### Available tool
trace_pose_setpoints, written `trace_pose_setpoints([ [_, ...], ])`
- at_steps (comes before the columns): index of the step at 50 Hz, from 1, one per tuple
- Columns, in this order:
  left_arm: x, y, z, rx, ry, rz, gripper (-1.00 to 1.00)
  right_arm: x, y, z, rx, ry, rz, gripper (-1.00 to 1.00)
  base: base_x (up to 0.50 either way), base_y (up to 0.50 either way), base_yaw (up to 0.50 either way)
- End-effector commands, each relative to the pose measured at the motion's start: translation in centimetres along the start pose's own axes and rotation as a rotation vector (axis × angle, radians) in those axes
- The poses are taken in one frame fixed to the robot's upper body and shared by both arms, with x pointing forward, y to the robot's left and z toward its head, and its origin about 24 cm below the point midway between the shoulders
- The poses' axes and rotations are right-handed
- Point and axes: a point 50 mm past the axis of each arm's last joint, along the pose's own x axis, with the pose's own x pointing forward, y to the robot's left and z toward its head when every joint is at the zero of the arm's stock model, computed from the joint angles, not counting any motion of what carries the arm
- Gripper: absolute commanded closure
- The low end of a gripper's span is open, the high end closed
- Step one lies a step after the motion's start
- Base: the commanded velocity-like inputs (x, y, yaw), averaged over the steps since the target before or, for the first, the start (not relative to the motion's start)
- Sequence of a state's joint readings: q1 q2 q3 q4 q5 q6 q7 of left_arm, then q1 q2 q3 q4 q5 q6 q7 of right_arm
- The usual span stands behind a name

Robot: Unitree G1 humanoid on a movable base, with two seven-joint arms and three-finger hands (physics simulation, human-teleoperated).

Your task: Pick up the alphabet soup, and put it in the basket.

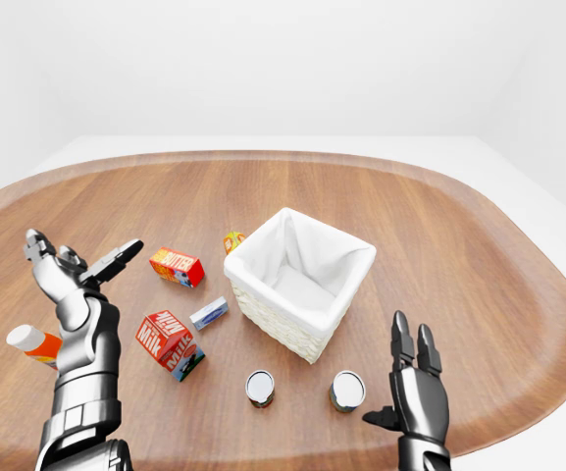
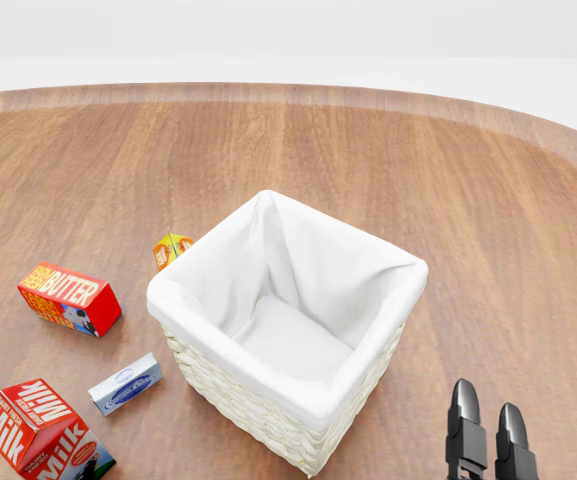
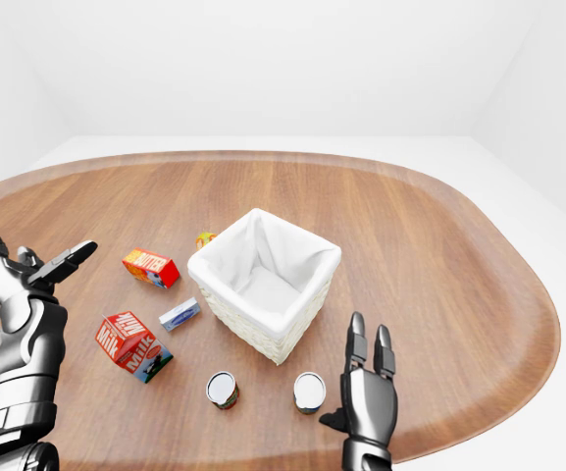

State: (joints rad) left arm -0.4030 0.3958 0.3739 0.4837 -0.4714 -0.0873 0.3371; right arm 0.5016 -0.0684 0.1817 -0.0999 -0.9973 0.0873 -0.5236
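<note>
Two small cans stand on the wooden table below the basket in the left-eye view, one (image 1: 260,387) on the left and one (image 1: 347,390) on the right. I cannot tell from their labels which is the alphabet soup. The wicker basket (image 1: 275,326) with a white cloth lining stands at the table's middle and is empty. My right hand (image 1: 405,358) is open, fingers up, just right of the right can and apart from it. My left hand (image 1: 81,253) is open and raised at the left, far from the cans.
Left of the basket lie a butter box (image 1: 177,266), a milk carton (image 1: 168,341), a small blue-white box (image 1: 209,313) and a small orange carton (image 1: 233,239). An orange bottle with a white cap (image 1: 33,341) lies behind my left forearm. The table's rounded edge (image 1: 518,402) runs close by my right hand.
</note>
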Motion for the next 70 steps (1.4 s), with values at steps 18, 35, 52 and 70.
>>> trace_pose_setpoints([
  [18,0.0,0.0,0.1,-0.002,-0.005,-0.001,-1.0,0.6,3.0,0.4,0.011,-0.019,0.113,-1.0,0.0,0.0,0.0],
  [35,0.0,0.0,0.3,-0.004,-0.01,-0.002,-1.0,0.8,4.3,1.5,0.018,-0.055,0.155,-1.0,0.0,0.0,0.0],
  [52,0.1,0.0,-0.4,0.004,0.016,-0.003,-1.0,0.3,7.0,2.3,0.011,-0.069,0.263,-1.0,0.0,0.0,0.0],
  [70,0.0,0.0,-0.2,0.002,0.008,-0.004,-1.0,-2.6,10.4,-0.1,-0.031,0.06,0.459,0.45,0.0,0.0,0.0],
])
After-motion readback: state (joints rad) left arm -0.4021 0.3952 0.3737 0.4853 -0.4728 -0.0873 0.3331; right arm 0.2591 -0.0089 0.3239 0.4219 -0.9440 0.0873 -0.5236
